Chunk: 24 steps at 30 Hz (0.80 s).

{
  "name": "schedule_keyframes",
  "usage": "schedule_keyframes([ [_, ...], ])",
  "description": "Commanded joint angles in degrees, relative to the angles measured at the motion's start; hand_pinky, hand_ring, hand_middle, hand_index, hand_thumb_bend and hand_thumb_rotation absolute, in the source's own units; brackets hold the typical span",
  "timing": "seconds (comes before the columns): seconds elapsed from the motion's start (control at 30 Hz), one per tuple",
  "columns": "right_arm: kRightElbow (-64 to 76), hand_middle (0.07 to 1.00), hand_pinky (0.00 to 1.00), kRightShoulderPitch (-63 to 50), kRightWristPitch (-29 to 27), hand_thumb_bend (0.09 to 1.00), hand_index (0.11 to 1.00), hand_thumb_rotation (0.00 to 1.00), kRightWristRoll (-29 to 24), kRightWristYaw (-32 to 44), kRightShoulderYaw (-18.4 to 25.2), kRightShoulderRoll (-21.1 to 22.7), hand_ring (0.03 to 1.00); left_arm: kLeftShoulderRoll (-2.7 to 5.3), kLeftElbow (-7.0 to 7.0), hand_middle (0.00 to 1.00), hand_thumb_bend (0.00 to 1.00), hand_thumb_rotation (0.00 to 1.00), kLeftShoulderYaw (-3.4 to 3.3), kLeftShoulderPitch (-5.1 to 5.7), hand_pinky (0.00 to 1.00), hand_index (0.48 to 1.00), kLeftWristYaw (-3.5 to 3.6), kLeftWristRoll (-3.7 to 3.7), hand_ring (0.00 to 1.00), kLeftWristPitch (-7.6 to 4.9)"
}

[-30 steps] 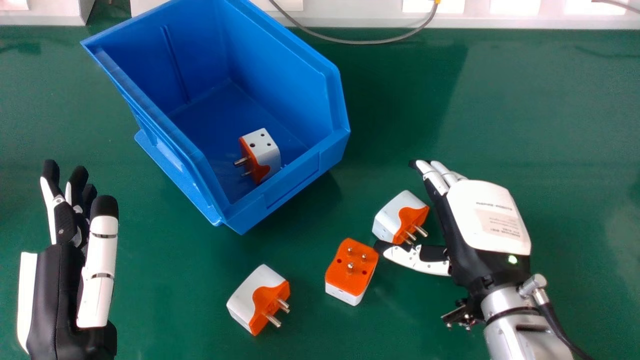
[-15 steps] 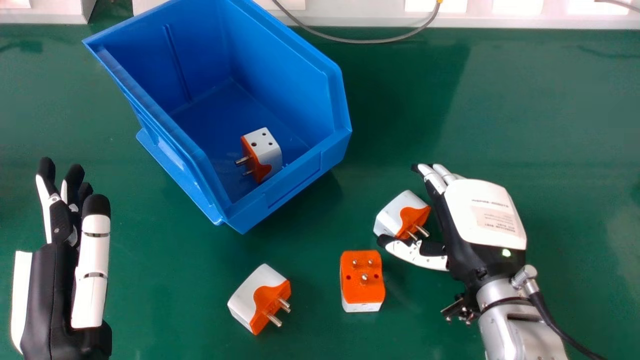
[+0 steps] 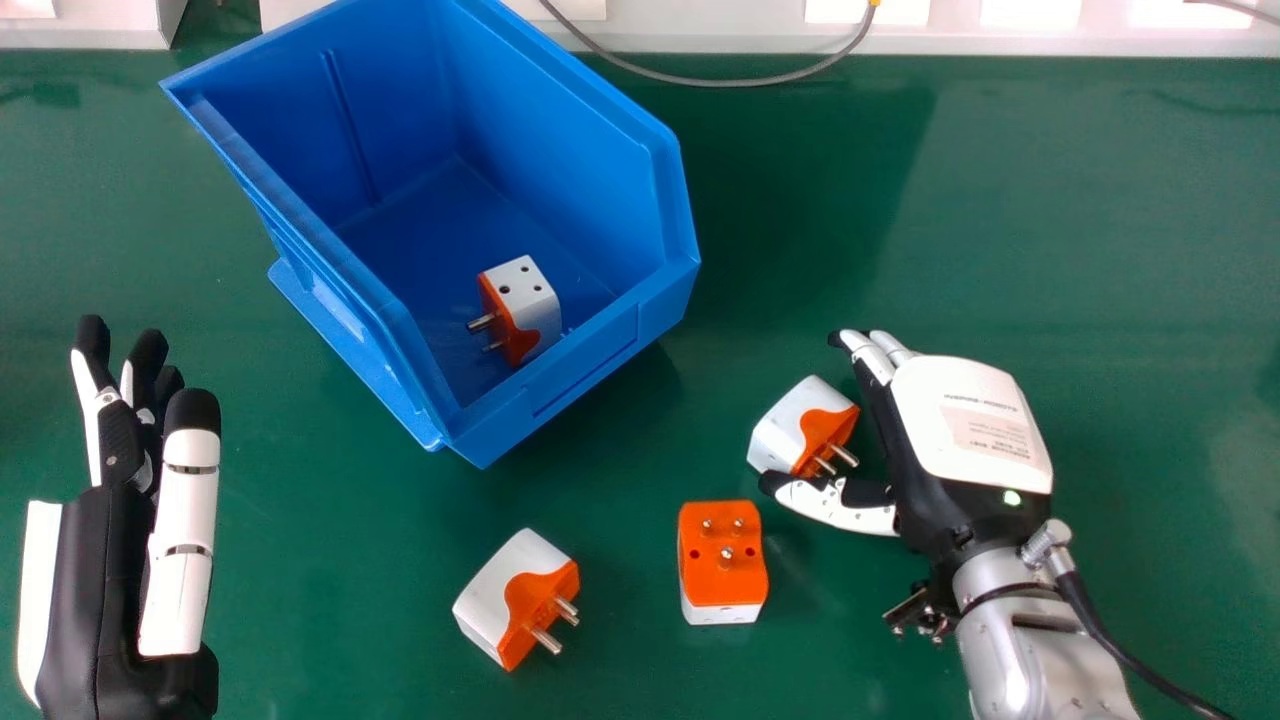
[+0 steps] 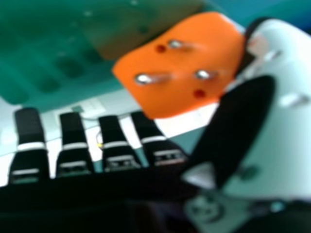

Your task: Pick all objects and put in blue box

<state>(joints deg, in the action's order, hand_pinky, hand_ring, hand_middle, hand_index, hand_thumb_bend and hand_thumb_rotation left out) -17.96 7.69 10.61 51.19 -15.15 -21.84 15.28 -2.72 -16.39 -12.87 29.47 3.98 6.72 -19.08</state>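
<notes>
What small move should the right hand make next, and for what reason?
I would probably curl the fingers of the right hand toward its thumb, to pinch the nearest plug adapter before lifting. The adapter sits between thumb and fingers, its pins toward the hand, but the fingers look almost straight, so the hold seems not firm.
</notes>
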Motion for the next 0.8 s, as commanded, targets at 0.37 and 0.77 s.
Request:
schedule_keyframes([
  [0.37,-3.94,0.871,0.71,4.05,0.25,0.459,0.852,0.57,0.07,-0.73,-2.27,-0.41,0.83,-0.03,-1.6,1.0,0.41,0.86,0.03,-0.01,1.0,1.0,-0.38,-0.72,1.0,-0.3],
  [0.77,-10.02,0.679,0.57,7.71,1.12,0.421,0.681,0.49,0.86,-2.35,-5.35,-1.29,0.651,0.14,-1.87,1.0,0.37,0.88,0.56,0.14,1.0,1.0,-0.39,-0.46,1.0,-0.65],
])
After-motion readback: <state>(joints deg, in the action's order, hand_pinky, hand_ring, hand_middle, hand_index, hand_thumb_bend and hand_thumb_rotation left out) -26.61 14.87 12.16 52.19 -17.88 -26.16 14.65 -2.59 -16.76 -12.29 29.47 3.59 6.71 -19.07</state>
